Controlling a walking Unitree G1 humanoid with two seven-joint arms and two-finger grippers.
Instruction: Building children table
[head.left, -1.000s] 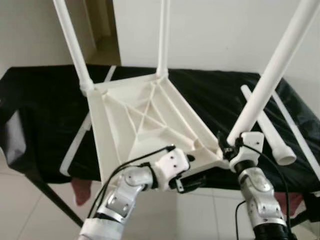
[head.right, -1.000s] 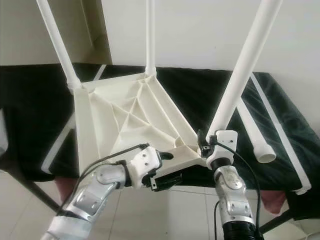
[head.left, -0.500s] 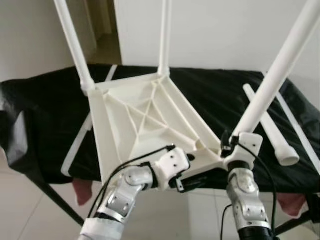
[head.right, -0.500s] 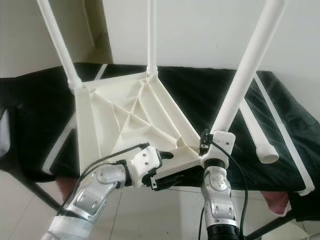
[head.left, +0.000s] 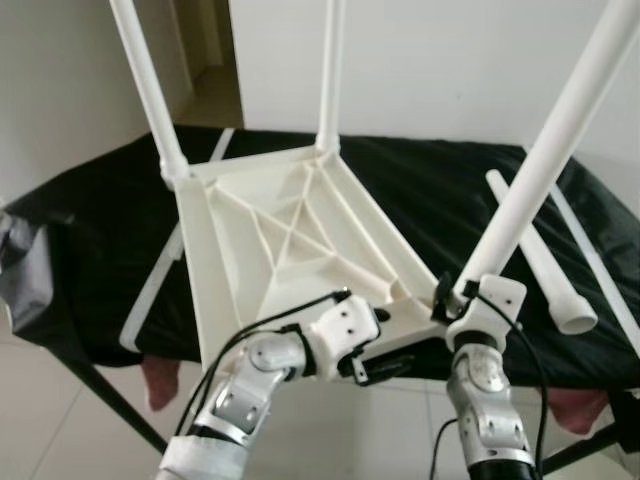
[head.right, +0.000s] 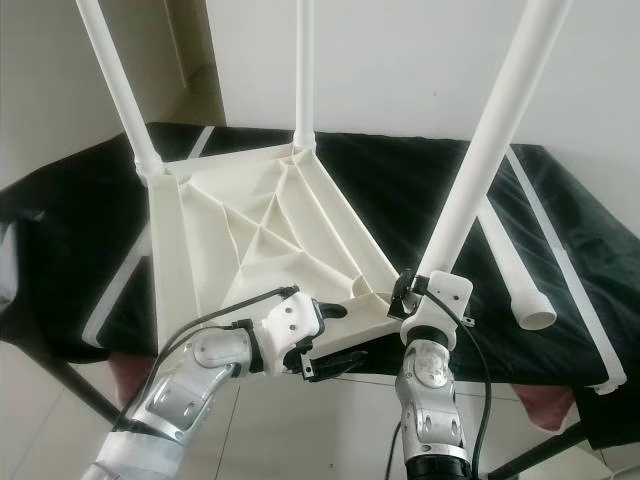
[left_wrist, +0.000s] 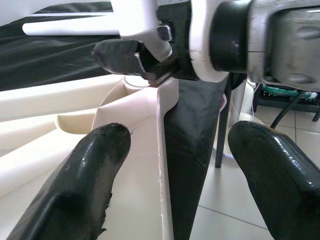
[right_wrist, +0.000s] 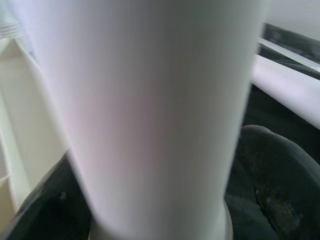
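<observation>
Black cloth covers the surface (head.left: 90, 230), where the white upside-down tabletop (head.left: 290, 250) lies with legs pointing up. Right gripper (head.right: 425, 295) has its fingers clenched around the near right leg (head.right: 480, 160) at its socket. Left gripper (left_wrist: 167, 155) straddles the tabletop's near edge, fingers (left_wrist: 85, 185) spread apart. A loose leg (head.left: 535, 255) lies on the cloth, beside the held one.

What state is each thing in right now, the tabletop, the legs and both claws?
Tabletop: upside down, tilted, on the black-covered bench.
Two far legs: fitted, standing up.
Near right leg: at its corner, held by the right claw.
Loose leg: lying on the bench.
Left claw: open, straddling the tabletop's edge.
Right claw: shut on the leg.
</observation>
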